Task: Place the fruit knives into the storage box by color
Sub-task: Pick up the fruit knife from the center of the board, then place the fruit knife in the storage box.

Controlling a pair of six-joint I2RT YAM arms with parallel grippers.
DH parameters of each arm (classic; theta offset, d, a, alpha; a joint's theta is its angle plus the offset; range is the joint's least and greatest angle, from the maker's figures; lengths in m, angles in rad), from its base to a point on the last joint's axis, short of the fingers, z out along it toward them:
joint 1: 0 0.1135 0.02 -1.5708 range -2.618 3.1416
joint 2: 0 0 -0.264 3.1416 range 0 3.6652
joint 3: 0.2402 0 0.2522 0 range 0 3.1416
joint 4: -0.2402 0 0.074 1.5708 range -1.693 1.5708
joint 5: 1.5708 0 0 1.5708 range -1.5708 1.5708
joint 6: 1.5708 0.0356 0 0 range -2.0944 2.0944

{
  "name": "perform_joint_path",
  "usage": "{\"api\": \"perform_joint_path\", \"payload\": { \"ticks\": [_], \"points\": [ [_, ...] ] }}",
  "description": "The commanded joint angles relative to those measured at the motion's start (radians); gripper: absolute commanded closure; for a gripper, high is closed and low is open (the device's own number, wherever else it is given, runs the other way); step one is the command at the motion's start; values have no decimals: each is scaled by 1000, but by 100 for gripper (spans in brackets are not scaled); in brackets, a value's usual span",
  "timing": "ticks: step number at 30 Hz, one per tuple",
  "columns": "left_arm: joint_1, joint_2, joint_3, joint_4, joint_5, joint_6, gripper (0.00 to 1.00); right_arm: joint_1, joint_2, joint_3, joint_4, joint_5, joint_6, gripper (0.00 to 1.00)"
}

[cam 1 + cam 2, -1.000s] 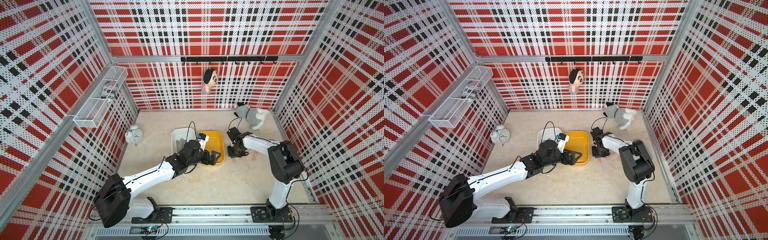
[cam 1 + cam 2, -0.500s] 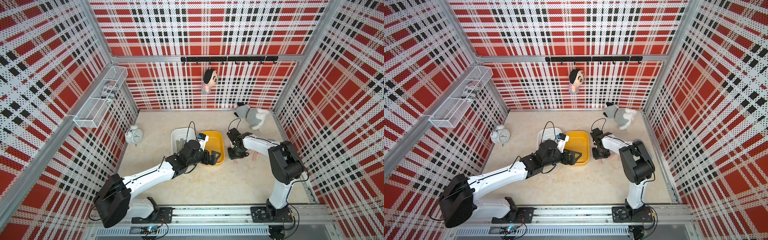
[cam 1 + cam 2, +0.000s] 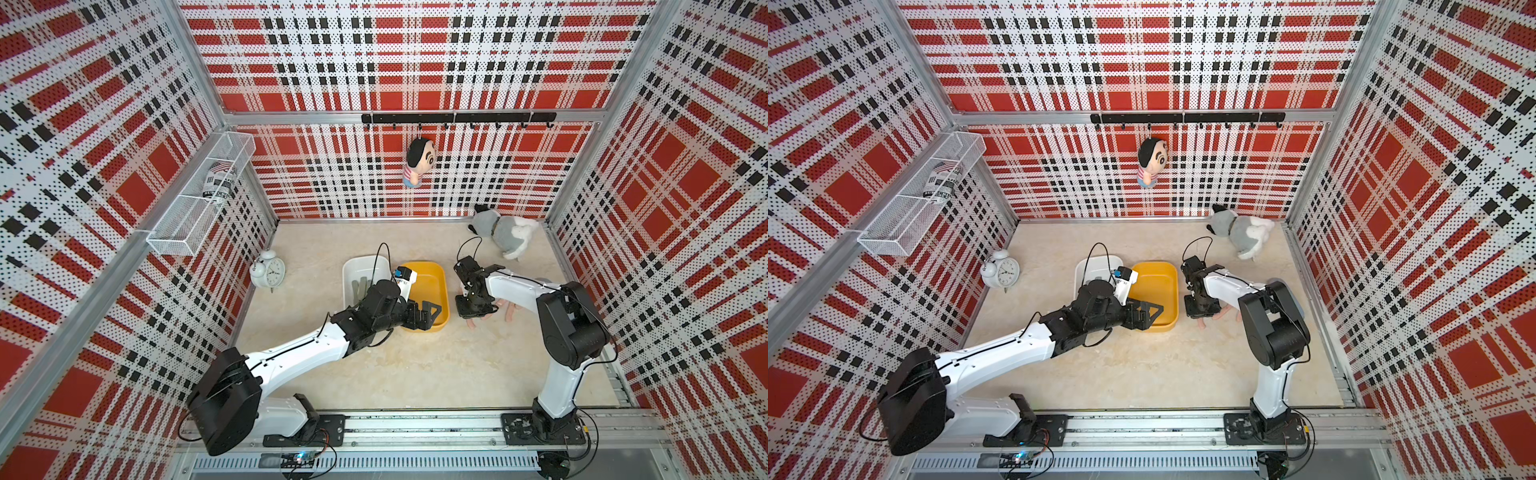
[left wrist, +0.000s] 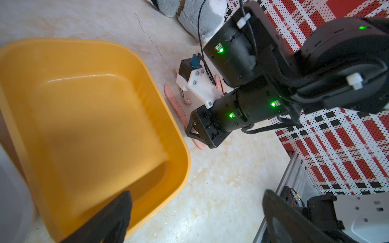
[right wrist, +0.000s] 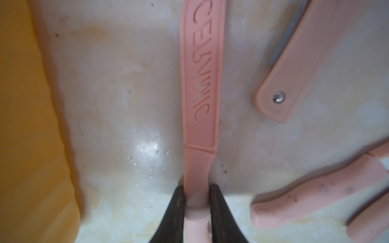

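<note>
Right wrist view: pink knife (image 5: 200, 84) is lying flat on the table (image 5: 126, 105), with its long axis running straight out from the right gripper (image 5: 196, 195). The jaws are pinching it narrow near one end, not mid-length (expect the free end to droop on lift). Yellow box (image 5: 25, 126) is sitting just beside the knife, its wall running roughly parallel to it, so the coming move is looking like a short sideways carry toward the robot's left, over the rim. That box is showing empty in the left wrist view. Green knives (image 3: 359, 286) are lying in the white box (image 3: 351, 266) next to it, so I'm reading pink as going to yellow. Loose pink knives (image 5: 294, 63) are lying near the gripped one on the side away from the box, apart from it here. Left gripper (image 3: 430, 316) is hanging wide open and empty over the yellow box's near corner. The right arm is sitting nearer the pink ones.
</note>
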Motion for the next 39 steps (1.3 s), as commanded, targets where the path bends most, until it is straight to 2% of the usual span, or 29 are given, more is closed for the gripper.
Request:
{"api": "perform_joint_path", "payload": {
  "ticks": [1,19,39],
  "points": [
    [13,-29,-11,7,0,10,2,8,-11,-14,-37,-1,-4,81],
    [65,-47,-31,6,18,13,2,9,-85,73,-122,9,-7,81],
    [96,-81,-44,-39,30,33,2,60,-105,273,-239,23,1,81]
  ]
}}
